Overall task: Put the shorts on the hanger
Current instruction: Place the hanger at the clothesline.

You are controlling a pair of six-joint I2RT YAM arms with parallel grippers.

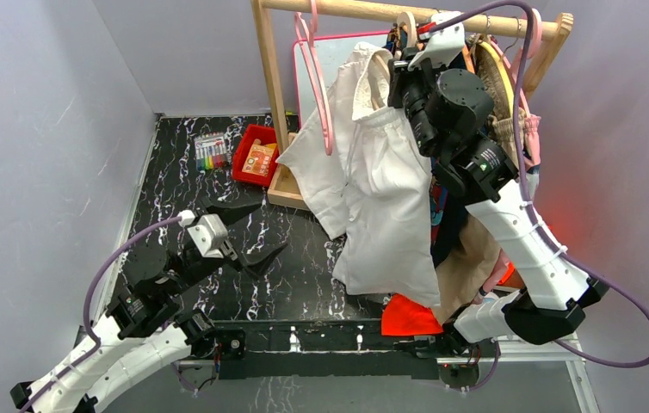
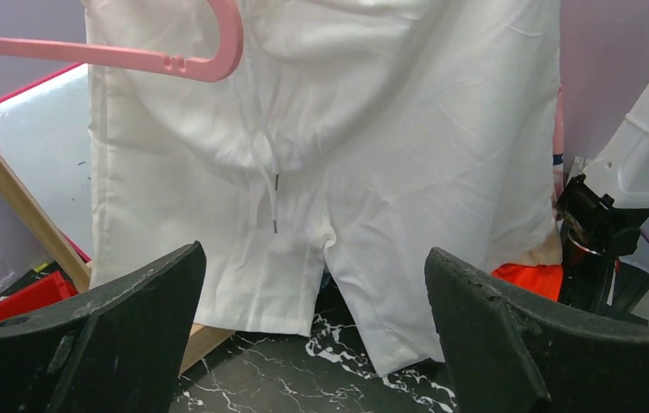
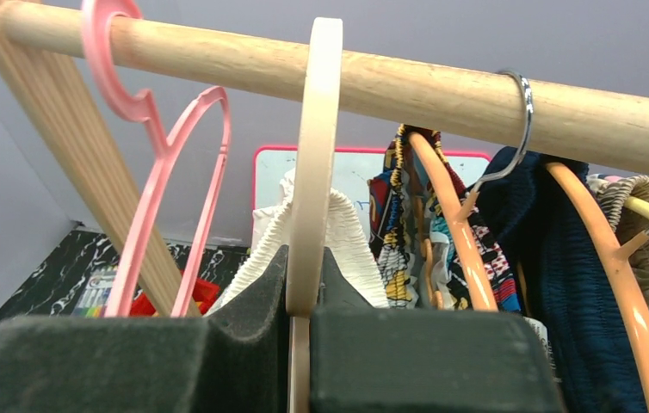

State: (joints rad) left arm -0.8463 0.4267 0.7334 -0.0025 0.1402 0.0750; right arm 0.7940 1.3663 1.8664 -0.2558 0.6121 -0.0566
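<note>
The white shorts (image 1: 381, 198) hang from the cream hanger (image 3: 314, 146), whose thick hook sits over the wooden rail (image 3: 390, 82). Their gathered waistband (image 3: 351, 245) drapes over the hanger just past my right fingers. My right gripper (image 3: 302, 301) is shut on the hanger's neck, high up at the rail (image 1: 407, 64). My left gripper (image 1: 248, 232) is open and empty, high over the table, left of the shorts. In the left wrist view the shorts (image 2: 338, 172) hang ahead, both legs down, between my open fingers (image 2: 132, 327).
An empty pink hanger (image 1: 317, 77) hangs left of the shorts. Orange hangers (image 3: 450, 206) with a comic-print garment, dark and tan clothes hang to the right. A red tray (image 1: 256, 155) and markers (image 1: 210, 152) lie at the table's back. An orange cloth (image 1: 409, 317) lies at the front.
</note>
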